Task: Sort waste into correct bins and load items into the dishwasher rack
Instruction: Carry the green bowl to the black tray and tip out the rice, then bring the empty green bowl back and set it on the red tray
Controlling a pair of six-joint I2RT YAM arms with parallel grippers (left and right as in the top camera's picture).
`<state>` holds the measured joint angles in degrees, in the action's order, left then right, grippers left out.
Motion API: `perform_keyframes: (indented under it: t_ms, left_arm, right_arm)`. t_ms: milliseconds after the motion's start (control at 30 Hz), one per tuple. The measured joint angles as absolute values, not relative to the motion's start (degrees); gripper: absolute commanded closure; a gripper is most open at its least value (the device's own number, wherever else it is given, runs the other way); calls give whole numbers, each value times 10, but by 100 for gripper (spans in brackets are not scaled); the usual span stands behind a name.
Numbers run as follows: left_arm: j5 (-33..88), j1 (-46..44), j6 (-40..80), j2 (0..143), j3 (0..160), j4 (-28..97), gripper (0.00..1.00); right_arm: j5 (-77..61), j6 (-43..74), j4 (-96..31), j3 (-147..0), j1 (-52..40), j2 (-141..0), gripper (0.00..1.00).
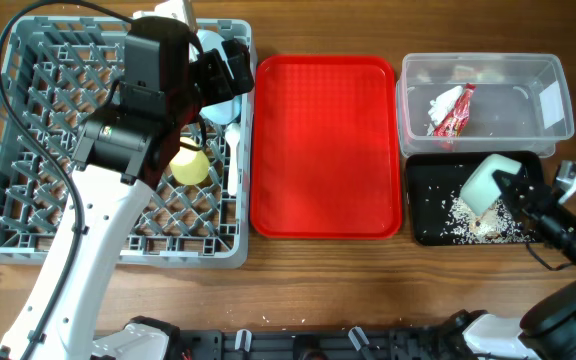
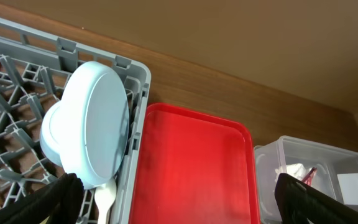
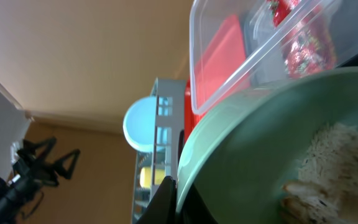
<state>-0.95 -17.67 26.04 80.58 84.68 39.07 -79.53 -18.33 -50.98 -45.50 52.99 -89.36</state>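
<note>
The right gripper (image 1: 513, 192) is clamped on the rim of the mint-green bowl (image 1: 485, 180), one dark finger (image 3: 166, 200) pressed to the outside wall. The bowl is tipped steeply on edge, its mouth turned back toward the wrist, and beige food scraps (image 3: 328, 155) cling inside it. Directly under it more scraps lie scattered on the black tray (image 1: 428, 190), whose rim leaves ample room on either side of the bowl. Just beyond the fingertips is the clear tub (image 1: 408, 110), holding the red-and-white wrapper (image 1: 455, 112) and the white tissue (image 1: 443, 100). Farther off to the side lies the red serving tray (image 1: 323, 140), its surface bare.

The left gripper (image 2: 179, 205) has its jaws spread wide and holds nothing. Close ahead, a white spoon (image 2: 104, 196) pokes up. Next, the pale blue plate (image 2: 101, 118) stands on edge along the near wall of the dishwasher rack (image 1: 28, 120), inner face facing the red tray, the small pale blue bowl (image 2: 51, 134) leaning against it. The yellow cup (image 1: 190, 165) sits deeper in the rack.
</note>
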Motion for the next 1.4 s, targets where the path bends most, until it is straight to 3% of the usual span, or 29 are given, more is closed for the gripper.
perform_keyframes:
  t_ms: [167,567,900,1233,1400]
  left_arm:
    - [-10,-177,260,806,847,390,0]
    - [-10,-177,261,806,847,390,0]
    - [-10,-177,260,806,847,390,0]
    - [-10,-177,260,806,847,390,0]
    - [-10,-177,260,806,847,390,0]
  right_arm:
    - [-802,-215,-595,-454,547,-894,96]
    - [-840,-217,-592,-454,547,-894,96]
    - [-852,-271,-698,-453,547,-894,96]
    - [-852,-256,-730,-460,495,-895,96]
    - [-757,-238,-731,-532,474,-894,96]
